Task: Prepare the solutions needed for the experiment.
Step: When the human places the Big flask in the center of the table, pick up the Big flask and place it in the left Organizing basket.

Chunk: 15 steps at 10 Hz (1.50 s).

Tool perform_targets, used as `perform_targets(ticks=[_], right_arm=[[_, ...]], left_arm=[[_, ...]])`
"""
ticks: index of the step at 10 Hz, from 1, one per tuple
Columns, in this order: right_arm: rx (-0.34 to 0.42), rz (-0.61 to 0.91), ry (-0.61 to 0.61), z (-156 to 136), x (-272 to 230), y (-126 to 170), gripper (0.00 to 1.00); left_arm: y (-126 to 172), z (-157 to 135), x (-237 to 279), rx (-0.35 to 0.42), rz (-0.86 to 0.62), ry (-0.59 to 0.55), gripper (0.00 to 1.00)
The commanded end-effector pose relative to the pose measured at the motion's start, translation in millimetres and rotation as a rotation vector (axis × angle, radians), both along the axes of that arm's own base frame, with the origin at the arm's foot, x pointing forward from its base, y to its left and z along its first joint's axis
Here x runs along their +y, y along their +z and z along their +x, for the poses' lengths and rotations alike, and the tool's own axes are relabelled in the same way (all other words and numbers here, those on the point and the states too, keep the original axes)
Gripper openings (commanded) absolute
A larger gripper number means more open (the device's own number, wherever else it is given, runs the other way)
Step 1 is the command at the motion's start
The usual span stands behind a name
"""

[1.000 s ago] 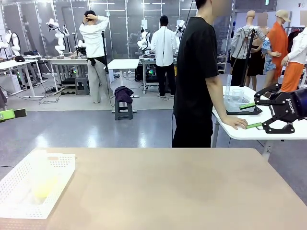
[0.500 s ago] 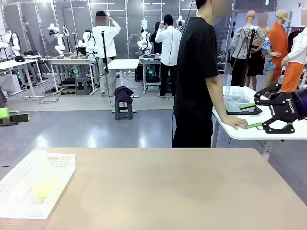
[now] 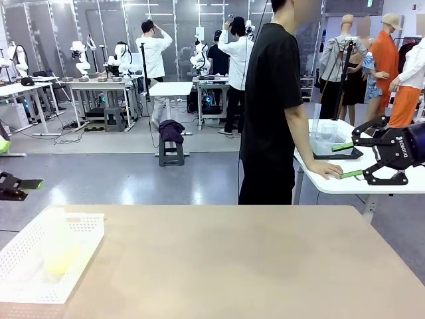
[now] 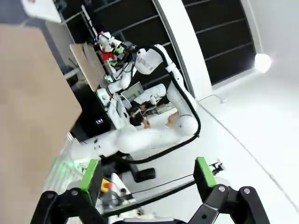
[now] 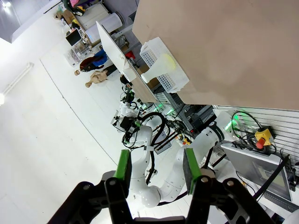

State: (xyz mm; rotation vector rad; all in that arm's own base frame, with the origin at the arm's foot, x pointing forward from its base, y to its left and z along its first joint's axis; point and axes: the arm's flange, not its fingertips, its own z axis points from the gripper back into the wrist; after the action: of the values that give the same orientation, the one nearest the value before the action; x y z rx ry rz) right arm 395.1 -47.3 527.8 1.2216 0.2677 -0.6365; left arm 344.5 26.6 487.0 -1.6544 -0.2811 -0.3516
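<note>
Bench of pale wood spans the foreground, bare across its middle and right. Beyond its far edge a person in black stands leaning a hand on a neighbouring white table. At the bench's left edge sits a white perforated tray holding a translucent container, the solutions tinting its base yellow-green. Right tool hangs released off the bench's right side; left tool hangs off the left, fingers spread, empty.
</note>
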Motion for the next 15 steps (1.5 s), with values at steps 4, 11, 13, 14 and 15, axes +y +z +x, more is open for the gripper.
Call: perform_targets(ticks=[4,11,13,14,15], right_arm=[[-0.009,0.012,0.002,-0.3,-0.1,1.5,0.57],[-0.009,0.012,0.002,-0.3,-0.1,1.5,0.57],[-0.009,0.012,0.002,-0.3,-0.1,1.5,0.57],[-0.009,0.012,0.002,-0.3,-0.1,1.5,0.57],[-0.009,0.012,0.002,-0.3,-0.1,1.5,0.57]], left_arm=[[-2.2,0.9,-2.4,0.083,0.011,-0.013,1.0],[-2.2,0.9,-2.4,0.083,0.011,-0.013,1.0],[-2.2,0.9,-2.4,0.083,0.011,-0.013,1.0],[-2.2,0.9,-2.4,0.083,0.011,-0.013,1.0],[-2.2,0.9,-2.4,0.083,0.011,-0.013,1.0]])
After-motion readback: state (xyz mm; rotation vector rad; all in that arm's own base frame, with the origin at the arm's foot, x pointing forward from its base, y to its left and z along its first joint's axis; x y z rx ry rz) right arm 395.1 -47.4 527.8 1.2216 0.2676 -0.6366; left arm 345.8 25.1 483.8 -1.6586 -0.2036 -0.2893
